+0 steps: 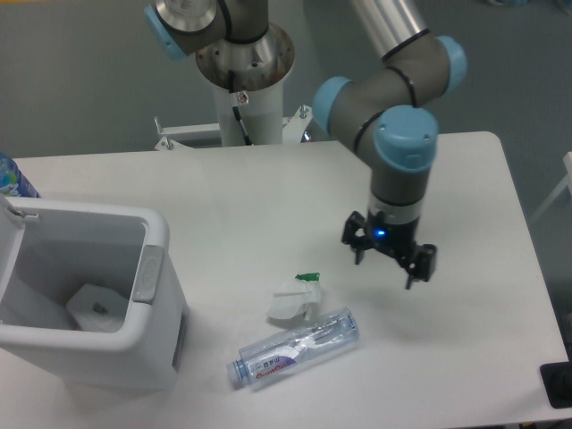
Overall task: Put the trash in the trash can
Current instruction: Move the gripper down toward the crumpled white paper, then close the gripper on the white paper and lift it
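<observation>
A crumpled white paper wad (292, 300) with a small green bit lies on the table near the front. Just in front of it lies a clear plastic bottle (295, 347) with a red-and-purple label, on its side. The white trash can (158, 308) with a grey inside and a grey tab on its rim stands at the front left; something white lies in its bottom. My gripper (386, 262) hangs open above the table, to the right of the wad and apart from it, with nothing between its fingers.
A blue-labelled bottle (12, 178) peeks in at the left edge behind the bin. The robot's white pedestal (243, 98) stands behind the table. A dark object (558, 384) sits at the front right corner.
</observation>
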`<control>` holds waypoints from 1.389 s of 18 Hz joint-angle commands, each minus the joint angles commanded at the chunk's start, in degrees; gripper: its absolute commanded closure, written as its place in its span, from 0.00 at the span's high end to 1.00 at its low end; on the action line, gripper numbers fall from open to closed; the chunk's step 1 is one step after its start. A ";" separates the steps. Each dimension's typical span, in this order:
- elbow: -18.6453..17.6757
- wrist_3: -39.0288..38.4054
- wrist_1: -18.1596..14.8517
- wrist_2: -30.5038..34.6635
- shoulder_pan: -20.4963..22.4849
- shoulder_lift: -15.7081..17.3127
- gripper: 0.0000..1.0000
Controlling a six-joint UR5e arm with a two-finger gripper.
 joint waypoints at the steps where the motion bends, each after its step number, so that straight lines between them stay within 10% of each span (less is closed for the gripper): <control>1: -0.79 -2.10 0.26 -0.09 -0.88 -0.09 1.00; 18: -4.75 -3.71 3.25 0.62 -4.84 -3.96 0.99; 25: -4.49 -3.88 3.16 0.44 -5.02 -3.96 0.30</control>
